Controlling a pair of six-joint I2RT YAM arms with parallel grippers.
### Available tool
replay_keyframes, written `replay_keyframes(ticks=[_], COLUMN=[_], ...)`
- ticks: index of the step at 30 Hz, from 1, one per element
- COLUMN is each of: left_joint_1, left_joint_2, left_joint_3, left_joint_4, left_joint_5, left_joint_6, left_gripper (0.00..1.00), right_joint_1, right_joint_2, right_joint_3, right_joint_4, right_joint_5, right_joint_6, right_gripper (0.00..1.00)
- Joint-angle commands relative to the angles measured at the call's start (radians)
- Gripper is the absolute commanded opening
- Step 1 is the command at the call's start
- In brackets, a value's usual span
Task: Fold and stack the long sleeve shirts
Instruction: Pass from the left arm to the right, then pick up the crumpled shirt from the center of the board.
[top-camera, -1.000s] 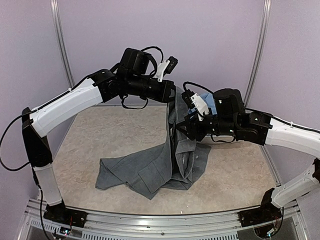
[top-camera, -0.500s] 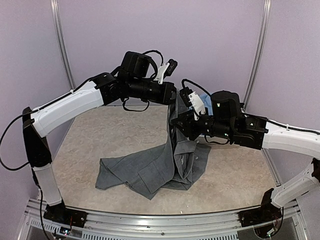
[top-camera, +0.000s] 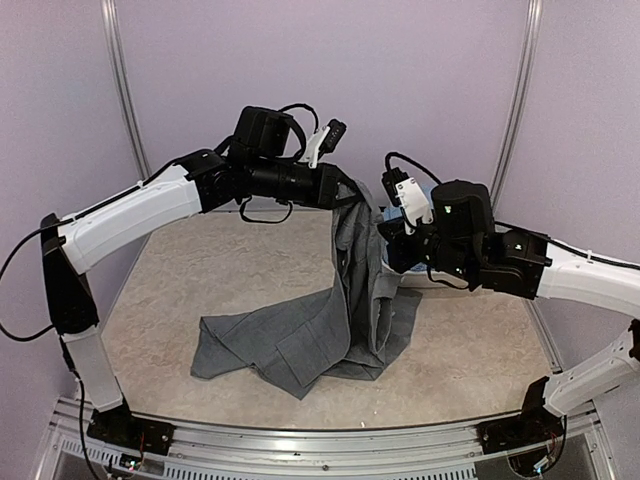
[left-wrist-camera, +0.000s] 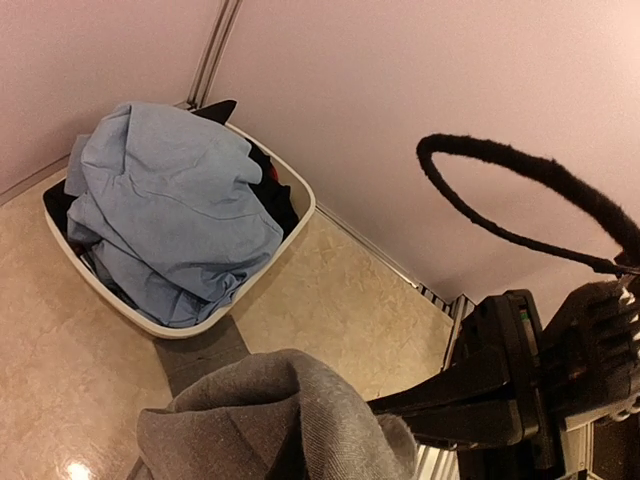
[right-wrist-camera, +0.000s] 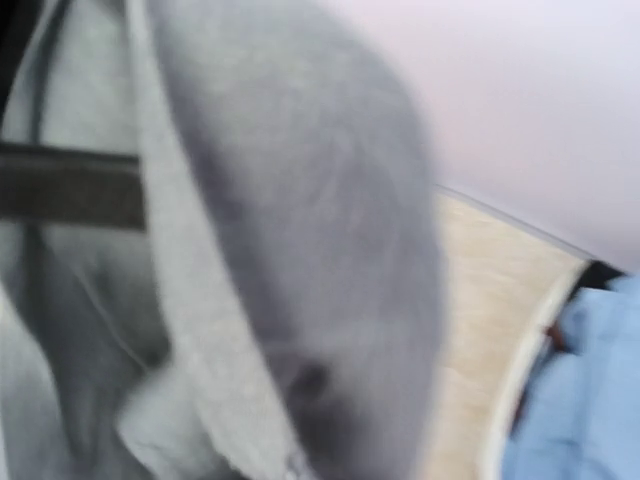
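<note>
Grey shirt, slate cloth, lower half heaped on the beige counter in the lower middle of the top view, spread left in loose folds, not flat, not folded. From the heap a narrow column of the same cloth rises straight up in the centre of the frame.

Top of that column hangs from the left gripper, centre frame, above the counter. Gripper closed on the shirt's top end, holding it up. The left wrist view shows a bunched grey fold at the bottom edge, right by its dark fingers.

Right gripper sits just right of the hanging column, a bit lower than the left one. Jaws closed, pinching the column's right edge; the cloth bulges toward it there. Right wrist view is mostly grey cloth, close and blurred, fingers not visible, exact bite point cannot be told. A strip of counter and some blue show at its right edge.

Farther back, the light blue shirt lies crumpled in the white basin, upper left of the left wrist view, piled above the rim with something dark under it. Basin stands on the counter near the lilac wall, right next to the grey heap.
</note>
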Motion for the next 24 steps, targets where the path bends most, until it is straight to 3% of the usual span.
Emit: replay_keyframes(ticks=[1, 3, 5, 7, 9, 14, 18, 21, 24], left_joint_1=[0.028, 0.045, 0.068, 0.097, 0.114, 0.054, -0.131, -0.221, -0.301], left_joint_2=[-0.011, 0.005, 0.002, -0.032, -0.077, -0.246, -0.351, -0.341, -0.276], left_joint_3=[0.007, -0.005, -0.045, -0.111, -0.208, -0.505, -0.747, -0.856, -0.869], left_joint_4=[0.047, 0.047, 0.038, 0.018, 0.003, 0.097, 0.268, 0.365, 0.394], left_joint_5=[0.013, -0.026, -0.079, -0.156, -0.269, -0.449, -0.465, -0.469, -0.501], left_joint_6=[0.001, 0.016, 0.031, 0.048, 0.065, 0.119, 0.204, 0.214, 0.260], left_gripper=[0.27, 0.48, 0.62, 0.90, 0.98, 0.99, 0.98, 0.92, 0.88], right_joint_1=[-0.013, -0.106, -0.211, -0.309, -0.376, -0.493, -0.562, -0.597, -0.616], right_joint_2=[-0.107, -0.131, -0.157, -0.160, -0.141, 0.002, 0.115, 0.157, 0.186], right_joint_3=[0.057, 0.119, 0.164, 0.204, 0.223, 0.247, 0.264, 0.269, 0.279], right_joint_4=[-0.199, -0.329, -0.414, -0.482, -0.513, -0.500, -0.476, -0.458, -0.450], right_joint_5=[0.184, 0.209, 0.215, 0.218, 0.212, 0.131, 0.045, -0.011, -0.038], right_joint_6=[-0.019, 0.006, 0.011, 0.015, 0.008, -0.013, -0.027, -0.034, -0.048], right_gripper=[0.00, 0.00, 0.00, 0.00, 0.00, 0.00, 0.00, 0.00, 0.00])
